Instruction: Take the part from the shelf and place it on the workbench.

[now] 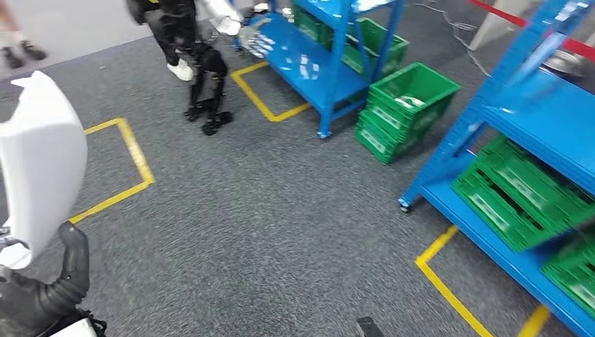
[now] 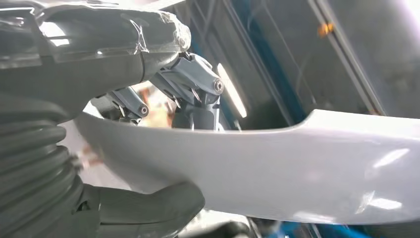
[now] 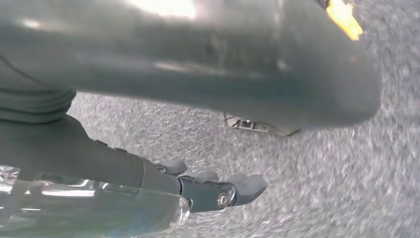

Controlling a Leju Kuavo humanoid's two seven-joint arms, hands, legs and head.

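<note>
Down at the left edge of the head view, the left hand [image 1: 42,298] holds the part [image 1: 38,158], a smooth white curved panel that stands upright over the grey carpet [image 1: 266,217], well apart from both shelves. From the left wrist camera the same part [image 2: 277,168] runs as a long pale band across the picture, with the left hand [image 2: 148,119] clamped on it: the dark fingers [image 2: 190,84] hook over one edge and the thick grey thumb [image 2: 148,208] presses against the opposite face.

The right hand [image 3: 198,178] hangs over the carpet [image 3: 322,188] with nothing in it; its fingertips [image 3: 245,183] lie side by side and slightly curled (whether they count as closed or merely relaxed I cannot tell, since a blurred grey thumb [image 3: 198,59] crosses the frame).

Yellow tape lines [image 1: 133,158] mark squares on the carpet. A blue shelf [image 1: 316,63] stands toward the far side, with a stack of green crates [image 1: 400,112] on the floor just beside its leg and more green crates on its lower level. A second blue shelf [image 1: 533,112] stands along the right, its bottom level carrying green crates [image 1: 519,193]. Another robot [image 1: 203,63] in black and white stands beside the far shelf, and a person's shoes [image 1: 21,53] show at the far left corner.
</note>
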